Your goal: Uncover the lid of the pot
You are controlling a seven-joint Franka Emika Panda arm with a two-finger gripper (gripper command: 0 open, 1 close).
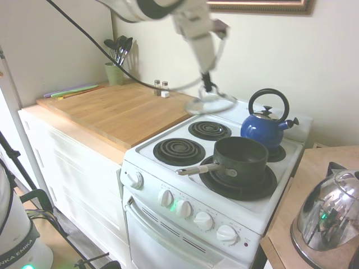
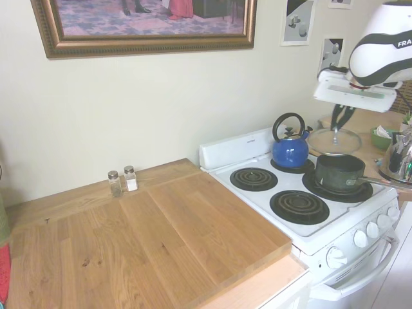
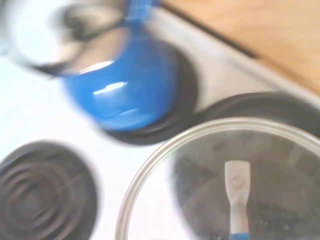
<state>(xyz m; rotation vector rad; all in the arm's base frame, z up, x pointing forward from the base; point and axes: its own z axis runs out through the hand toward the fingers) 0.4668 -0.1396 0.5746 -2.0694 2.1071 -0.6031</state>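
Observation:
The clear glass lid (image 1: pixel 216 105) (image 2: pixel 335 143) hangs in the air above the stove, lifted off the pot. My gripper (image 1: pixel 207 85) (image 2: pixel 335 123) is shut on its small top handle from above. The dark saucepan, the pot (image 1: pixel 241 156) (image 2: pixel 339 171), stands uncovered on the front right burner, its long silvery handle (image 1: pixel 197 169) pointing toward the stove's front. In the wrist view the lid (image 3: pixel 200 170) fills the lower right, its metal rim and handle strip sharp against a dark blur beneath.
A blue kettle (image 1: pixel 263 128) (image 2: pixel 289 150) (image 3: pixel 125 90) sits on the burner behind the pot. A chrome kettle (image 1: pixel 328 216) (image 2: pixel 400 158) stands on the side counter. Two coil burners (image 1: pixel 179 150) are bare. Shakers (image 1: pixel 161 86) (image 2: pixel 122 181) and a utensil cup (image 1: pixel 115 73) stand on the wooden counter (image 1: pixel 123 109).

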